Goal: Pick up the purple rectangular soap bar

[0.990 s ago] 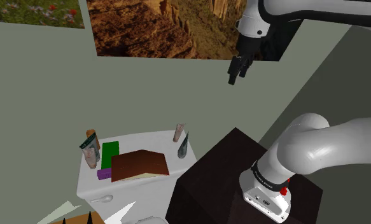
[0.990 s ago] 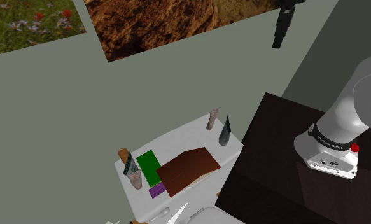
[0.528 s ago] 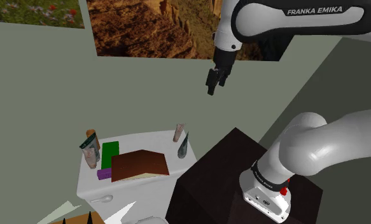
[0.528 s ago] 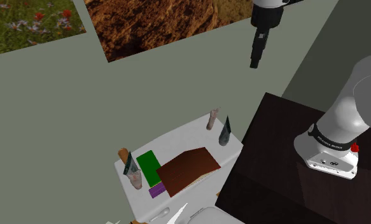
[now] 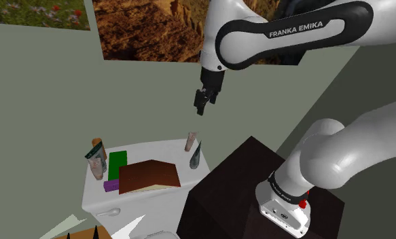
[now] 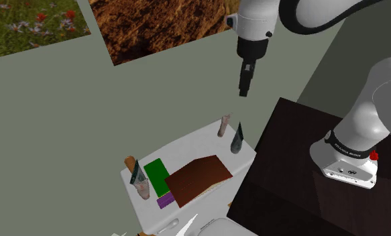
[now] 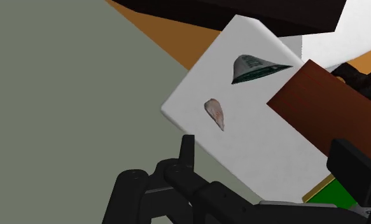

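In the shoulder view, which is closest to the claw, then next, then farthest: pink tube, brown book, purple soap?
1. Pink tube, below the claw, at the back.
2. Brown book, middle of the white top.
3. Purple soap, beside the book, toward that view's left.

We see a small purple soap bar, rectangular, lying flat near the front edge of a white toilet tank lid, toward the shoulder view's left. It sits just in front of a green box & right against a brown book. In the 2nd exterior view a short purple end pokes out beside the book's corner.
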`<state>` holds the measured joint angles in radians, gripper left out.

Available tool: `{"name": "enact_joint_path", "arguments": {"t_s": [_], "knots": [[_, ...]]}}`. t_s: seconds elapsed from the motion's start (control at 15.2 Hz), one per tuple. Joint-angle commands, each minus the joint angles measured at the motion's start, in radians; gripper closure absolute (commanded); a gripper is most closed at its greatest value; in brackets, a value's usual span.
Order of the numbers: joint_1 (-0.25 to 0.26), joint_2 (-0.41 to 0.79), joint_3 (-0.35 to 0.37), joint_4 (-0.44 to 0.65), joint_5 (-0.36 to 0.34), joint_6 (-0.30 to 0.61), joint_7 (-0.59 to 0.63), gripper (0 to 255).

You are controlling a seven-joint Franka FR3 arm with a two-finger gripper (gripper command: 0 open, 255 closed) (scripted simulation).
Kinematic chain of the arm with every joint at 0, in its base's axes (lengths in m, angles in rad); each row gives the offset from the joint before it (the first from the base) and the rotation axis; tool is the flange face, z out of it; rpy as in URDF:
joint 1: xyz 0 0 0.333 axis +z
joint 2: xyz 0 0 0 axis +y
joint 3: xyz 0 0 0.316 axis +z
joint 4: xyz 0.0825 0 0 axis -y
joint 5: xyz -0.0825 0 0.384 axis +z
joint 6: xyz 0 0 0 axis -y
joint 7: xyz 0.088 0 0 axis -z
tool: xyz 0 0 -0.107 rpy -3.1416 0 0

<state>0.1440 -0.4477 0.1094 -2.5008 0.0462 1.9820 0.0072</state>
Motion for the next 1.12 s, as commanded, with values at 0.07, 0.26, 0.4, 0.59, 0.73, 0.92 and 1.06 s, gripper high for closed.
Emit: {"name": "enact_joint_path", "arguments": {"t_s": [0.07,0.26,0.4,0.59,0.73,0.92,1.06], "knots": [[0.026,0.098,0.04,0.024,0.011,0.083,0.028,0],[0.048,0.192,0.077,0.057,0.012,0.151,0.055,0],[0.061,0.256,0.101,0.084,0.007,0.193,0.075,0],[0.081,0.355,0.134,0.132,-0.012,0.249,0.109,0],[0.095,0.422,0.153,0.169,-0.031,0.282,0.134,0],[0.119,0.525,0.176,0.232,-0.068,0.324,0.175,0],[0.139,0.593,0.187,0.279,-0.097,0.346,0.203,0]]}}
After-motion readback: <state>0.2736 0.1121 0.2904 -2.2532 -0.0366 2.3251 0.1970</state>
